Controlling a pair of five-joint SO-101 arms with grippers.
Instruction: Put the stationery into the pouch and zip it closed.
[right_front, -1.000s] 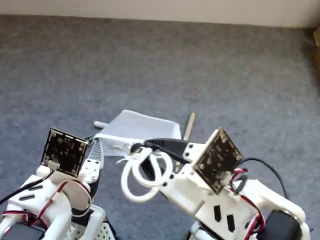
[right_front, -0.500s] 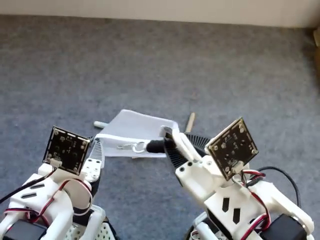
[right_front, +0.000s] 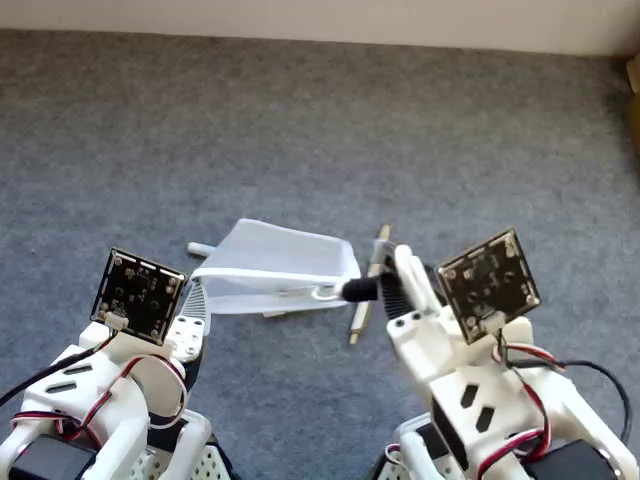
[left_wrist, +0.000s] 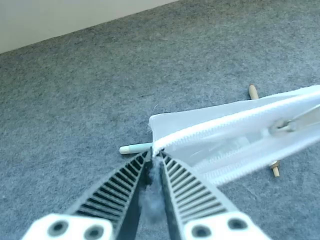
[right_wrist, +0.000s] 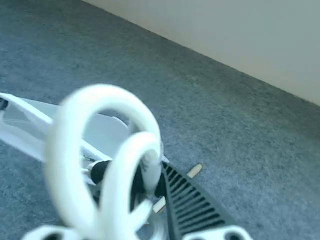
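Note:
A white pouch (right_front: 272, 262) lies stretched between my two grippers. My left gripper (right_front: 195, 300) is shut on the pouch's near corner (left_wrist: 154, 152). My right gripper (right_front: 352, 291) is shut on the zipper pull (right_front: 325, 293) at the opposite end of the pouch (right_wrist: 100, 132). In the left wrist view the zip (left_wrist: 220, 127) looks open from the held corner up to the pull (left_wrist: 282, 124). A wooden pencil (right_front: 366, 285) lies on the carpet under my right gripper (right_wrist: 150, 180). A pale green pen (right_front: 201, 248) pokes out from behind the pouch.
Grey carpet (right_front: 320, 130) covers the whole surface, with open room beyond the pouch. A pale wall (right_front: 320, 20) runs along the far edge. The white loops on my right gripper (right_wrist: 100, 150) hide much of what lies before it.
My right gripper has swung to the right and turned, drawing the zipper pull along the pouch from near its middle to its right end. The left gripper has held still.

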